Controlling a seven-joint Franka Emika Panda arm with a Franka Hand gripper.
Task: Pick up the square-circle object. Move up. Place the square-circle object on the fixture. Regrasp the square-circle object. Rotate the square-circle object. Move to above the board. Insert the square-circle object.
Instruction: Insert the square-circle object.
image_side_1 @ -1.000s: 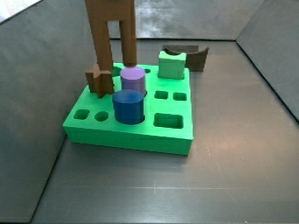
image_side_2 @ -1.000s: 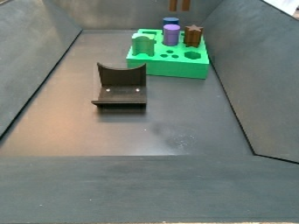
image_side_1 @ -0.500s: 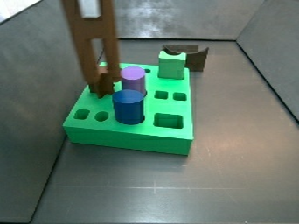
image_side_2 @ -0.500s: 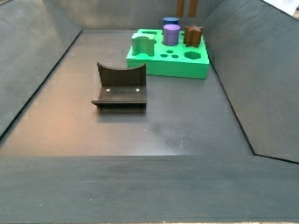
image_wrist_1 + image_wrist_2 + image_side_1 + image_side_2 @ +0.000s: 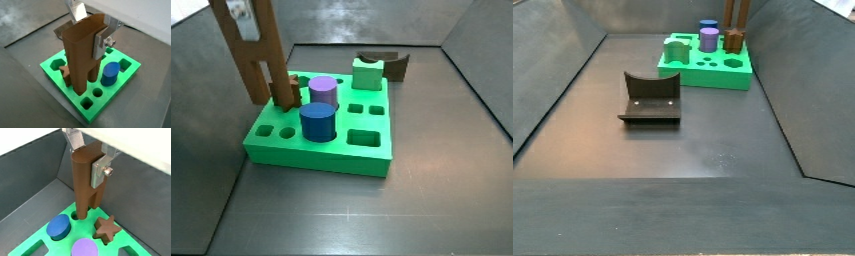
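Note:
My gripper [image 5: 89, 32] [image 5: 88, 160] is shut on the upper part of the square-circle object [image 5: 83, 60] [image 5: 85, 185], a long brown bar with two prongs at its lower end. In a side view the bar [image 5: 251, 55] leans a little, its lower end over the left back part of the board [image 5: 331, 148] next to the brown star peg [image 5: 294, 84]. In a wrist view that end sits at a round hole by the star peg [image 5: 105, 226]. The bar [image 5: 738, 14] also shows behind the board [image 5: 727, 76]. The fixture [image 5: 651, 97] [image 5: 396, 64] stands on the floor apart from the board.
On the board stand a purple cylinder [image 5: 323, 91], a blue cylinder [image 5: 318, 123] and a pale green notched peg [image 5: 369, 72]. Several open holes [image 5: 366, 137] show in its top. Grey walls [image 5: 567, 70] enclose the floor on each side.
In the side view the bar and gripper have shifted left across the board's back, from beside the purple cylinder to the left edge. The bar still hangs nearly upright.

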